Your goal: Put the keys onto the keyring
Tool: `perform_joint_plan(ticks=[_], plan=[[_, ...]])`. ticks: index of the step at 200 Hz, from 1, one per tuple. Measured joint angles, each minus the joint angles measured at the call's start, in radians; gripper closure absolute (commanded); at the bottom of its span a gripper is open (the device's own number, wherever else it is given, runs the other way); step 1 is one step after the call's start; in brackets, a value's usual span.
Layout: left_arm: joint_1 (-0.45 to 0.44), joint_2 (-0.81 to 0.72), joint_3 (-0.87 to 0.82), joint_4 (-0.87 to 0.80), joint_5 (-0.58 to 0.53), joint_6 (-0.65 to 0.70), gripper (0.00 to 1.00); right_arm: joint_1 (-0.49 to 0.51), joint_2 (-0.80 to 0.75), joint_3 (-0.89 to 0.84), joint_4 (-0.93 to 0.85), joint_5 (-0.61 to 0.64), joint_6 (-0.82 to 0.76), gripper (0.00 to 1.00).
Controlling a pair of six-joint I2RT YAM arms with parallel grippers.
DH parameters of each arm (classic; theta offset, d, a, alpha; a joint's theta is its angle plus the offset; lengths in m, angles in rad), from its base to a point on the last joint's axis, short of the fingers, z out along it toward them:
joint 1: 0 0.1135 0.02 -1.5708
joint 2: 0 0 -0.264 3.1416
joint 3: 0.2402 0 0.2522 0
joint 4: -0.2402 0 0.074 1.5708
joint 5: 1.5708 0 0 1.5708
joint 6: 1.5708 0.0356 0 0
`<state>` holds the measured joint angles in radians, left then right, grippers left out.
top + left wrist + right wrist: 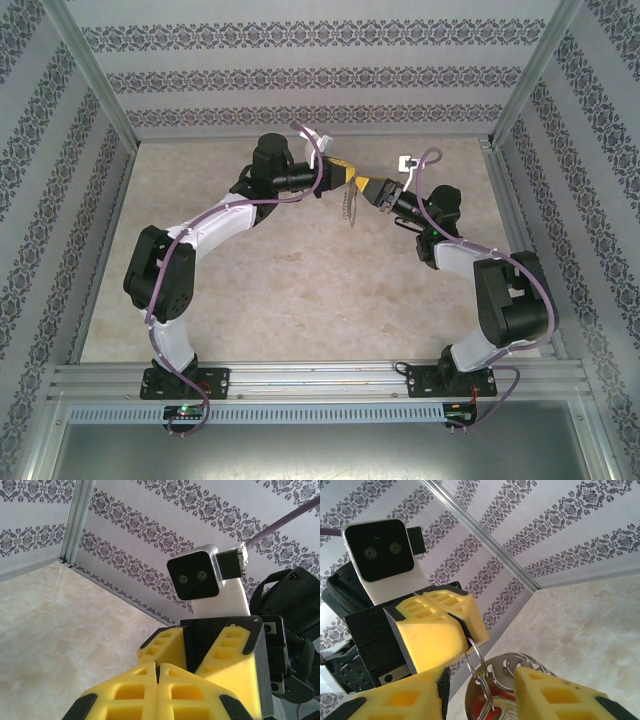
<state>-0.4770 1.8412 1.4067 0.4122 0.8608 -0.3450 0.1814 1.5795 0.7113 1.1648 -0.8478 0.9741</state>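
The left end effector (pixel 157 680) and right end effector (pixel 480 695) are coloured yellow, tipped black. The keyring (pixel 479 667) is seen silver, the key (pixel 480 711) red. The counter (pixel 300 300) is mottled beige; the walls (pixel 300 70) are banded with dark damask.

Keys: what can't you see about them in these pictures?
- Right wrist view: the bottom edge cuts off the keys below their heads, and the right gripper flanks them.
- Top view: too small, just a silvery dangle under the left gripper; no colour shows.
- Left wrist view: the left gripper's shut fingers stand in front of where they hang.
- Keyring: the rings overlap, so which key is threaded cannot be told.
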Motion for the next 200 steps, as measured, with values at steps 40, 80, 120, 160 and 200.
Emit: perform_joint_plan(ticks=[40, 80, 120, 160, 200], plan=[[0.0, 0.0, 0.0, 0.001, 0.003, -0.004, 1.0, 0.006, 0.014, 0.008, 0.011, 0.0, 0.017, 0.66], [0.0, 0.0, 0.0, 0.003, 0.011, -0.013, 1.0, 0.006, 0.015, 0.015, 0.036, 0.0, 0.027, 0.7], [0.0, 0.0, 0.0, 0.014, 0.014, -0.023, 1.0, 0.006, 0.016, 0.021, 0.051, 0.0, 0.042, 0.82], [0.0, 0.0, 0.0, 0.023, 0.013, -0.026, 1.0, 0.006, 0.016, 0.021, 0.059, -0.001, 0.051, 1.0], [-0.002, -0.011, -0.002, 0.011, -0.019, 0.013, 0.65, 0.003, 0.016, 0.018, 0.058, 0.0, 0.048, 1.0]])
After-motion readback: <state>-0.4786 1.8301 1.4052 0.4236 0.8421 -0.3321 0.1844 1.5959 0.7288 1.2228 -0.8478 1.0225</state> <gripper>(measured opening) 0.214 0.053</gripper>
